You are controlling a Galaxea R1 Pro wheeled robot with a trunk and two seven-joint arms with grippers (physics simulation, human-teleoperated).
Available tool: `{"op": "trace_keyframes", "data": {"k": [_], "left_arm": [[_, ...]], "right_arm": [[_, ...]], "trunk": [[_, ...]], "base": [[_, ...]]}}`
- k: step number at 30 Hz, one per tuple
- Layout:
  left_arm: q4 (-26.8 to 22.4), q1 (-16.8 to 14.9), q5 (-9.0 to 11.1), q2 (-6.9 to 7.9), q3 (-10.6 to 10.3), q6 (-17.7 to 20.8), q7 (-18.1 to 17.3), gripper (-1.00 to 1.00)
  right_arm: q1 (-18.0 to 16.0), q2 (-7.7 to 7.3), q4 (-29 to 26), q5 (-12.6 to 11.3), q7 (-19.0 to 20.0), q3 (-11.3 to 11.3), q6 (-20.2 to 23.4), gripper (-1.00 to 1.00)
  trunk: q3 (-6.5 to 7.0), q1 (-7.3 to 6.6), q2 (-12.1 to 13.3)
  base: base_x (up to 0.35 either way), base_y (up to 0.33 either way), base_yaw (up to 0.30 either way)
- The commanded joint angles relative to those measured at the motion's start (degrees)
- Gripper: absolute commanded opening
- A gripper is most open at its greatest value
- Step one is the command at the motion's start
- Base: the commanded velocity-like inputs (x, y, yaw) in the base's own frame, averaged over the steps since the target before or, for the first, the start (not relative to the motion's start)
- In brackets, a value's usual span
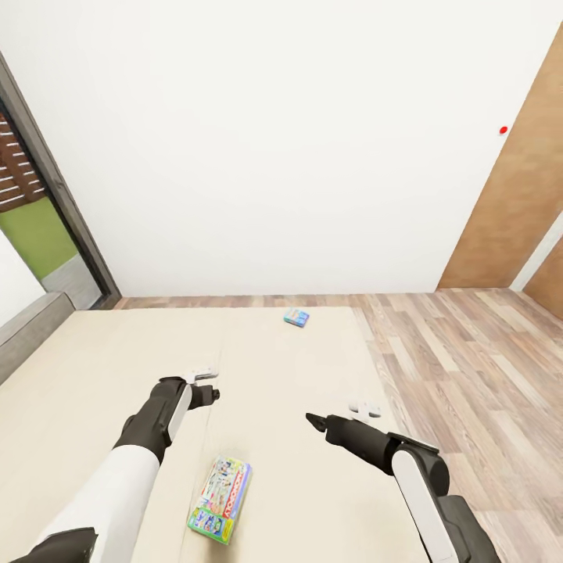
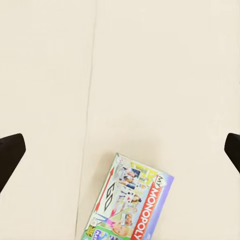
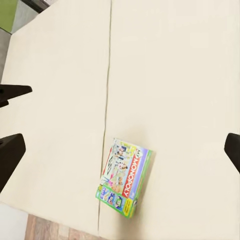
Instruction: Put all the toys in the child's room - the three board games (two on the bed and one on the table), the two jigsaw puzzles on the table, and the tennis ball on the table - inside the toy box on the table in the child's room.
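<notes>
At the far left of the head view a dark metal door frame [image 1: 55, 188] slants up the plain white wall [image 1: 274, 141], with brown slats and a green patch beyond it. Below lies the bed [image 1: 94, 367], its smooth beige mattress split by a thin straight seam and edged at the left by a grey frame. The left gripper [image 1: 205, 374] hangs over the mattress on a black forearm with a white sleeve; in the left wrist view its dark fingertips [image 2: 9, 156] sit at opposite edges of the picture, spread wide and holding nothing. Just right of that arm, near the front of the bed, a flat rectangular cardboard board game [image 1: 220, 490] lies face up and slightly askew, its glossy white-green cover printed "My Monopoly" with a lilac edge; it touches neither gripper. Further back, near the mattress's far edge, a smaller blue board game [image 1: 296, 317] lies flat. The right gripper [image 1: 365, 408] hovers over the bed's right side, its fingers [image 3: 10, 155] likewise parted and empty. Beyond it runs a wood-plank floor [image 1: 469, 367], and a brown wooden panel [image 1: 516, 188] leans up the right wall.
</notes>
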Motion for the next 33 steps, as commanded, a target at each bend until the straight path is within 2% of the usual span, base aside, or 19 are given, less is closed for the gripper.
{"op": "trace_keyframes", "data": {"k": [1, 15, 33], "left_arm": [[-0.08, -0.06, -0.27, -0.09, 0.23, 0.27, -0.06, 1.0], [-2.85, -0.13, -0.44, 0.6, 0.44, 1.4, 0.2, 1.0], [-3.42, -0.14, -0.47, 0.92, 0.59, 3.58, 0.44, 1.0]], "right_arm": [[-0.05, 0.02, -0.05, 0.14, 0.15, -0.18, 0.27, 1.0], [-0.03, 0.05, -0.04, 0.06, 0.23, -1.1, 0.31, 1.0], [-0.04, 0.01, -0.04, 0.14, 0.16, -1.15, 0.36, 1.0]], "trunk": [[-0.11, 0.03, -0.12], [-1.0, 0.03, -0.12], [-2.69, 0.03, -0.12]], "base": [[0.0, 0.0, -0.018], [0.0, 0.0, -0.003], [0.0, 0.0, 0.0]]}}
